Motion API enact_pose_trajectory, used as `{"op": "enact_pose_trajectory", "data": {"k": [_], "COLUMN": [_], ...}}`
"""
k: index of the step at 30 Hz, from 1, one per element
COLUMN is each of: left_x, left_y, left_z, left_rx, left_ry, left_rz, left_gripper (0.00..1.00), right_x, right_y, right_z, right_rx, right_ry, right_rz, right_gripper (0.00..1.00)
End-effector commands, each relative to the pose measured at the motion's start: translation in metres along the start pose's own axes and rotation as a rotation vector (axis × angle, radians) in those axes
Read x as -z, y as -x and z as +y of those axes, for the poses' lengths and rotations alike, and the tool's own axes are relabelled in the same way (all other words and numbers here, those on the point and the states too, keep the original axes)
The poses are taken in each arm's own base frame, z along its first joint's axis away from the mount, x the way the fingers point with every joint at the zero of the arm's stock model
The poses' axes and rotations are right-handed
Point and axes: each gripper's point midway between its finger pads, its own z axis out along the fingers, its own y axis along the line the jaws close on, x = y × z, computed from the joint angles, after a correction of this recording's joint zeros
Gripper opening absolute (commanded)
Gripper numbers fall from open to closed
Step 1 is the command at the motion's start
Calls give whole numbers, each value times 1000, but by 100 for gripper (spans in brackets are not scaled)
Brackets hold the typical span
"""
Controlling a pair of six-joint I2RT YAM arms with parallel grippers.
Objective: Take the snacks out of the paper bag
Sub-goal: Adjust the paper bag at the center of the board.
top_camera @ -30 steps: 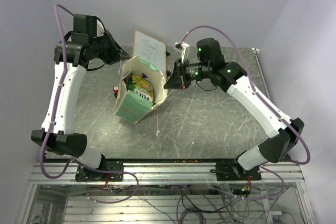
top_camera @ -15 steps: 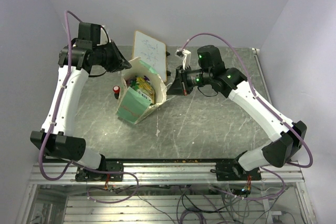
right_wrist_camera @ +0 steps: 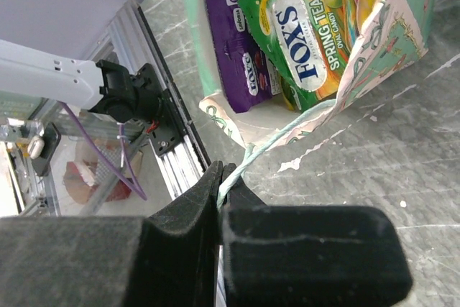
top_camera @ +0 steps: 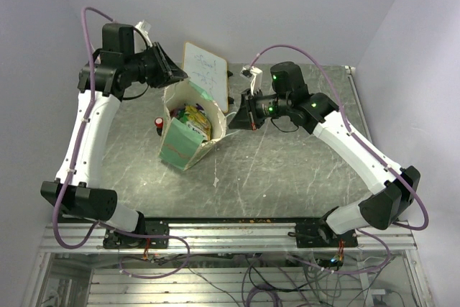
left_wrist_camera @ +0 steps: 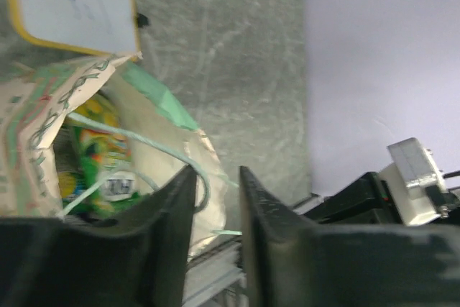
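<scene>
The paper bag (top_camera: 181, 146) stands tilted mid-table with its mouth open; it also shows in the left wrist view (left_wrist_camera: 36, 116) and the right wrist view (right_wrist_camera: 392, 37). The snacks (top_camera: 195, 120) are inside it: a green FOX'S packet (right_wrist_camera: 309, 34) and a purple packet (right_wrist_camera: 241, 52) show, and a green packet (left_wrist_camera: 100, 149) shows in the left wrist view. My right gripper (top_camera: 237, 118) (right_wrist_camera: 224, 174) is shut on the bag's pale green string handle (right_wrist_camera: 287, 134) and holds it taut to the right. My left gripper (top_camera: 171, 70) (left_wrist_camera: 215, 170) hovers open and empty above the bag's back rim, with another handle loop (left_wrist_camera: 169, 152) beside one finger.
A white wood-framed board (top_camera: 205, 70) (left_wrist_camera: 72, 5) leans behind the bag. A small red-and-black cylinder (top_camera: 159, 124) stands at the bag's left. The metal rail (top_camera: 230, 229) runs along the near edge. The grey walls are close at the back and sides.
</scene>
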Motion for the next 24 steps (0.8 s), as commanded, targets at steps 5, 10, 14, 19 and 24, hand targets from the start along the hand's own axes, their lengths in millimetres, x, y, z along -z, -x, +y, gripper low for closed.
{"op": "enact_pose_trajectory", "data": {"k": [5, 10, 14, 19, 24], "left_x": [53, 82, 75, 47, 12], "left_y": [26, 31, 20, 10, 14], "left_z": [30, 45, 61, 78, 86], "left_rx": [-130, -129, -114, -15, 70], "left_ry": [296, 394, 416, 436, 384], "left_rz": [-158, -288, -278, -225, -228], "left_gripper": [76, 99, 98, 89, 72], "right_x": [14, 11, 11, 10, 12], "right_y": [22, 21, 22, 22, 21], "right_z": [10, 8, 8, 8, 9], "right_rx": [71, 64, 65, 62, 66], "right_ry": [-13, -12, -9, -6, -6], "right_rz": [-78, -70, -71, -69, -67], "right_gripper": [0, 0, 0, 0, 0]}}
